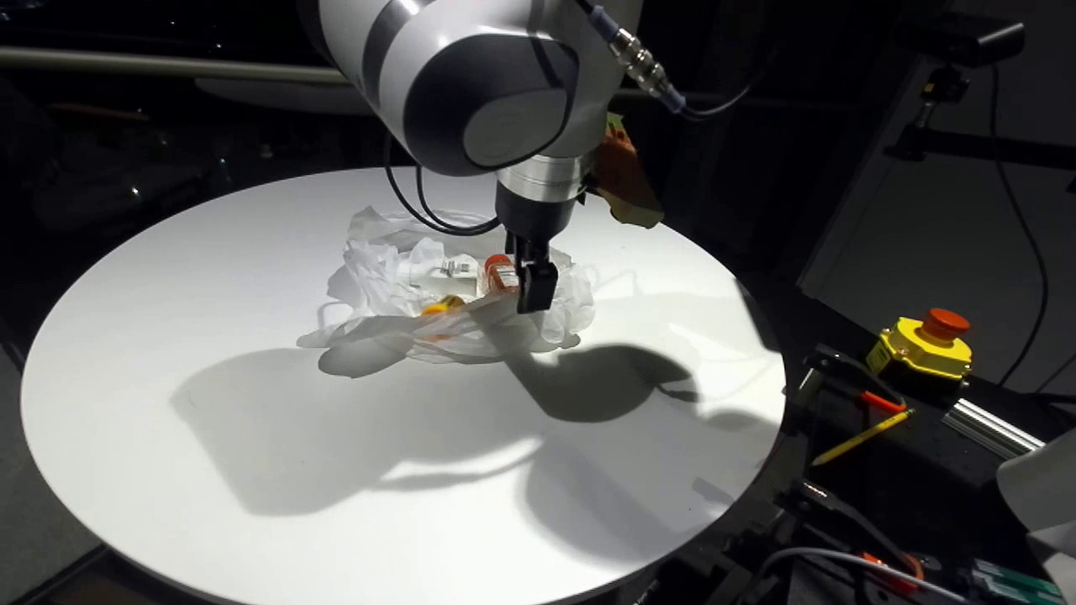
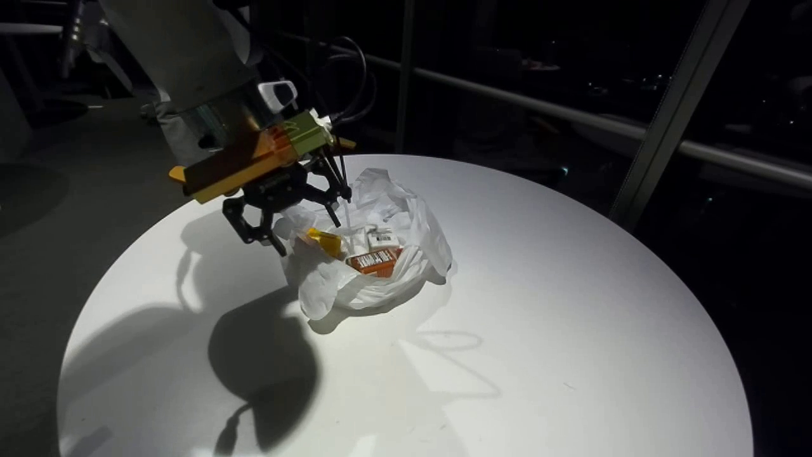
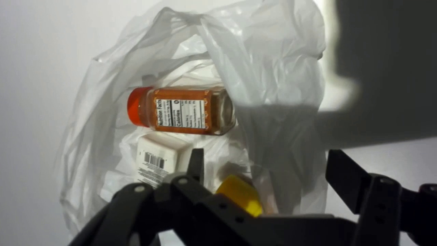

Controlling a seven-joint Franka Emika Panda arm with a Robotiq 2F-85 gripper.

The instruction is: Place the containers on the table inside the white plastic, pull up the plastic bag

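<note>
Containers [image 2: 375,261] in plastic bag [image 2: 368,292], nutrition label [image 3: 181,113] legible only in wrist view, claw [image 3: 265,163] spread

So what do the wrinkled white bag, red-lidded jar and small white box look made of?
Wrinkled, translucent white carrier bag: thin, glossy plastic film, from its creases and highlights. Orange-brown jar: glass or clear plastic, its bare end see-through and shiny. Its red lid: probably plastic, evenly coloured. Small white box: likely matte card, flat-faced and printed.
</note>
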